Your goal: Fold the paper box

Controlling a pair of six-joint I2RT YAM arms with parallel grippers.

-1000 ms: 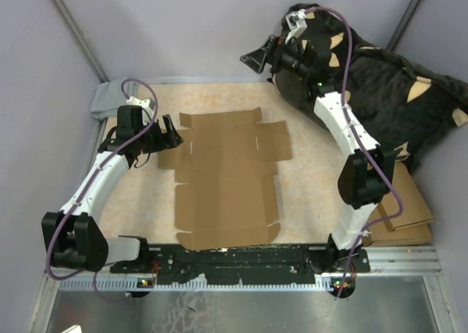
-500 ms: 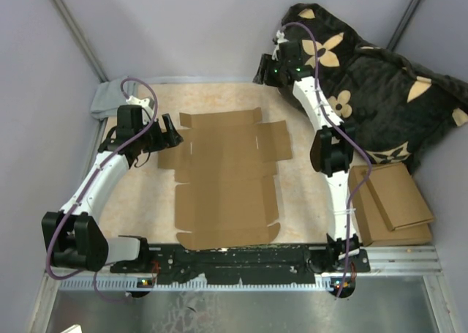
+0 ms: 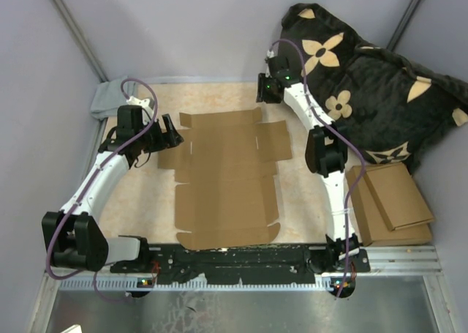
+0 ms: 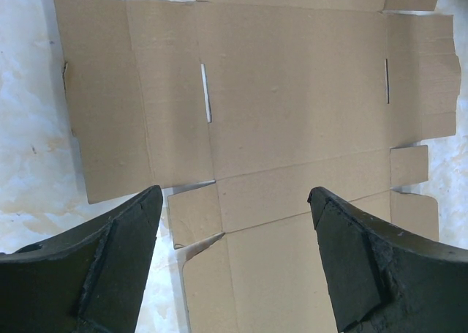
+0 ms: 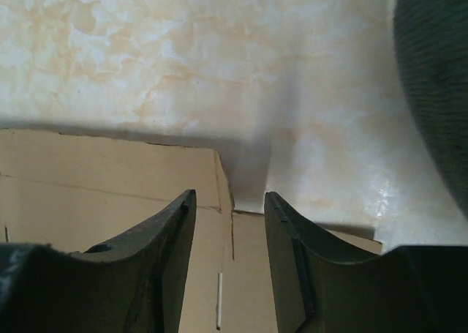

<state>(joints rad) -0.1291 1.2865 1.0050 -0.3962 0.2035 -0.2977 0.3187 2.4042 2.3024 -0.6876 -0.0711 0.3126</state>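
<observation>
Cardboard lies flat and unfolded at the middle of the table (image 3: 300,190): the box (image 3: 223,176) has every flap down and no wall raised, so folding has not begun.

The left gripper (image 3: 170,134) hangs at the box's 10 o'clock, over its left flap. In the wrist view its jaws stand wide apart with nothing between them (image 4: 234,201), and the panel with two slits (image 4: 292,91) is spread beneath. The right gripper (image 3: 265,91) is at the box's 1 o'clock. Its jaws are parted by a narrow gap, empty (image 5: 229,201), just over the far edge of the box (image 5: 110,179), where a notch separates two flaps. Neither gripper touches the cardboard.

The step in hand looks like getting hold of a first flap. A sheet lying flush on the table gives little to grasp, so the notch at the far edge is probably the best place to work one finger under. Pinch close to the score line rather than at the flap's tip, and turn the flap about that line so it creases cleanly. The left gripper would do best pressing the middle panel down, or the whole sheet may slide or lift. The stack (image 3: 391,208) at 4 o'clock is well apart and out of the way.
</observation>
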